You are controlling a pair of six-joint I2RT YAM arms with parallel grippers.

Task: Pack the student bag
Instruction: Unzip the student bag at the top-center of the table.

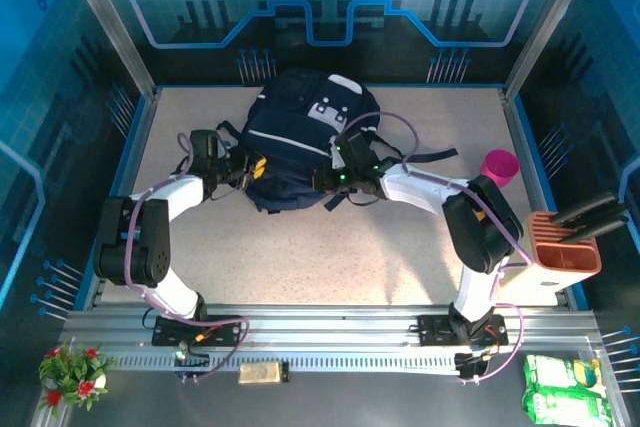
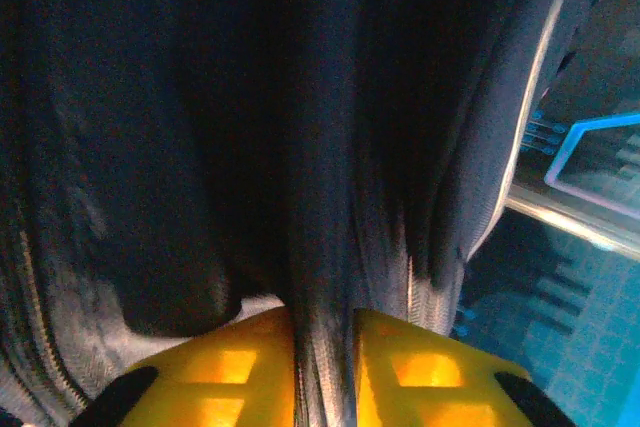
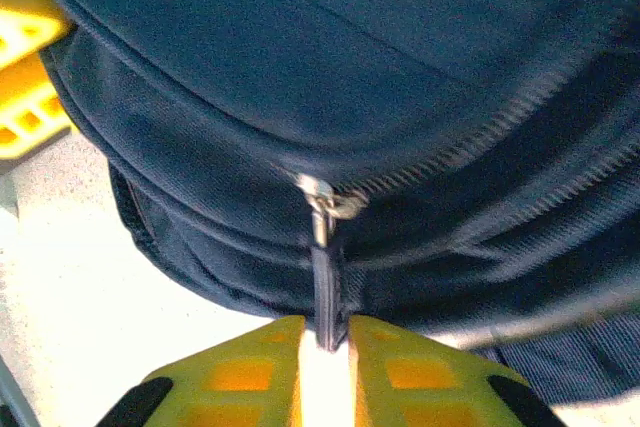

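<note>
Student bag (image 3: 300, 57): matt navy woven cloth, ribbed weave; metal zip slider (image 3: 322, 205), dull shine. Tabletop (image 1: 330, 247): pale, speckled, matt.

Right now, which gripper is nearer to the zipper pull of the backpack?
Right. The right gripper has the zipper pull between its fingertips. The left gripper pinches a fold of the backpack on its other side.

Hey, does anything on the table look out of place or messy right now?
Nothing spilled or damaged. The dark navy fabric backpack lies slumped and bunched between both arms. The left gripper has a fold of its fabric between its fingers; the right gripper has the zipper pull tab between its fingers.
</note>
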